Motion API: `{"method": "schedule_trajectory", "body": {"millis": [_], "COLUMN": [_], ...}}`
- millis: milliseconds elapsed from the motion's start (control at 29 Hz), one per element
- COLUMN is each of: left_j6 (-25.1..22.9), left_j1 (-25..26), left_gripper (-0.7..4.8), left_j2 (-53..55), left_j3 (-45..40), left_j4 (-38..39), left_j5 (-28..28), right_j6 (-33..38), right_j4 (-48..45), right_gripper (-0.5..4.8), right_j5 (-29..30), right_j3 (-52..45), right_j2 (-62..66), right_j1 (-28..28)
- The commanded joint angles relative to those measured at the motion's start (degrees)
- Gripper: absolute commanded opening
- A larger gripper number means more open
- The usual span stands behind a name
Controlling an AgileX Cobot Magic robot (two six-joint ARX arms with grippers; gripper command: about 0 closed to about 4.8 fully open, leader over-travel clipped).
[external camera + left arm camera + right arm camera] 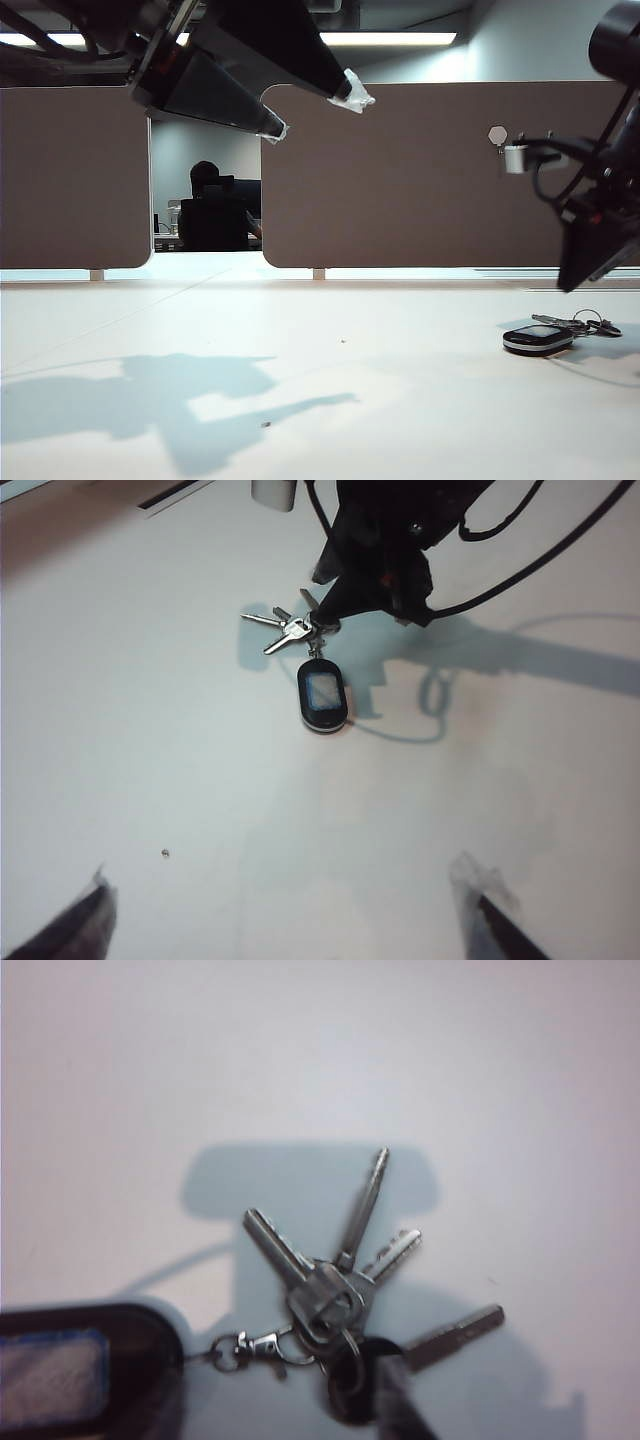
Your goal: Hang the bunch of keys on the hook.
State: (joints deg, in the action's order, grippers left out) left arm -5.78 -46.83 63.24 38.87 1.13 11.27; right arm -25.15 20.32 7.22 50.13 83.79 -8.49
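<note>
Right wrist view: our right gripper point(325, 615) hangs just over the bunch of keys point(330, 1280), its jaw state unclear; they lie flat on the bench point(300, 360). The left gripper point(315, 100), fingers apart, waits high, far aside. The hook point(498, 136) stays bare, so lifting and hanging remain.

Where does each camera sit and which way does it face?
Exterior view: low at table level, facing across the white table to the brown panel bearing the grey-white hexagonal hook; left gripper raised and open at upper left, right gripper above the bunch of silver keys with black oval fob.
Left wrist view: high up, looking down on the keys and the right gripper; its own fingertips frame the edge.
Right wrist view: close over the keys, looking down; its own gripper not clearly visible.
Shared: all three show the keys.
</note>
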Motion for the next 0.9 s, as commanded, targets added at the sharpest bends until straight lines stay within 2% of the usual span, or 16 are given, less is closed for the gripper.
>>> {"method": "schedule_trajectory", "body": {"millis": [34, 862, 896], "left_j6": [-0.26, -1.55, -1.57], "left_j1": [-0.02, 0.0, 0.0], "left_gripper": [4.79, 4.79, 4.79], "left_j2": [-0.07, -0.07, -0.07], "left_j3": [0.24, 0.24, 0.24], "left_j4": [-0.31, 0.13, 0.11], "left_j5": [-0.13, -1.2, -1.2], "right_j6": [-0.2, -0.57, -0.57], "right_j4": [-2.23, -5.27, -5.11], "right_gripper": [2.39, 2.29, 2.16], "right_j5": [0.85, 1.53, 1.4], "right_j3": [0.2, 0.15, 0.15], "right_j2": [1.84, 6.03, 6.12], "right_j1": [1.57, 2.93, 2.97]}}
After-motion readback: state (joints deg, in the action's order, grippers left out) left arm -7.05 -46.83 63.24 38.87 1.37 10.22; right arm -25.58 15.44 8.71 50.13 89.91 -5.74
